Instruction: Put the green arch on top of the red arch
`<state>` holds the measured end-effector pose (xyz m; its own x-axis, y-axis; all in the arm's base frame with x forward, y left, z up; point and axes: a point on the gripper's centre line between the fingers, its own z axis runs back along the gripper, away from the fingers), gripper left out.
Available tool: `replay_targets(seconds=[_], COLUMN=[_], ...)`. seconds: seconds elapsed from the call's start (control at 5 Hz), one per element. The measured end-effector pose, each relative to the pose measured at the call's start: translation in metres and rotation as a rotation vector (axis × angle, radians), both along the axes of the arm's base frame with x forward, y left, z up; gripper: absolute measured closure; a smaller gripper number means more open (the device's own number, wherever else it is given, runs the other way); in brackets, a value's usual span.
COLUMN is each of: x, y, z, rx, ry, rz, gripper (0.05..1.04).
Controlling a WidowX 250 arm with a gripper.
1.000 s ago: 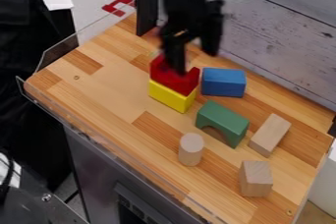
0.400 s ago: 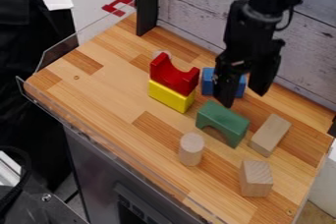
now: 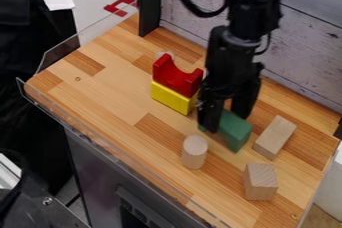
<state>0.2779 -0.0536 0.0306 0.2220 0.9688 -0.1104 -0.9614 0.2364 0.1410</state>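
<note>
On the wooden table (image 3: 107, 92), the black gripper (image 3: 227, 122) sits open over the green wooden arch (image 3: 235, 133); squeeze both flat sides evenly.

Smooth, striped wood tabletop (image 3: 117, 92) beneath matt pale wooden cylinder (image 3: 194, 152) and glossy red painted arch (image 3: 175, 79)
</note>
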Motion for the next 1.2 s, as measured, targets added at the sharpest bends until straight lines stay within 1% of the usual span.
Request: replay_targets(seconds=[0.2, 0.4, 0.6, 0.8, 1.0, 1.2], x=[-0.006, -0.004, 0.0, 0.005, 0.01, 0.013], y=[0.006, 0.006, 0.005, 0.003, 0.0, -0.002], z=[-0.001, -0.002, -0.002, -0.006, -0.007, -0.008], rx=[-0.013, -0.014, -0.015, -0.004, -0.024, -0.035], ry=[-0.004, -0.02, -0.043, -0.074, -0.115, -0.119], rz=[0.041, 0.053, 0.054, 0.025, 0.018, 0.014], gripper=[0.085, 0.093, 0.166, 0.454, 0.539, 0.538])
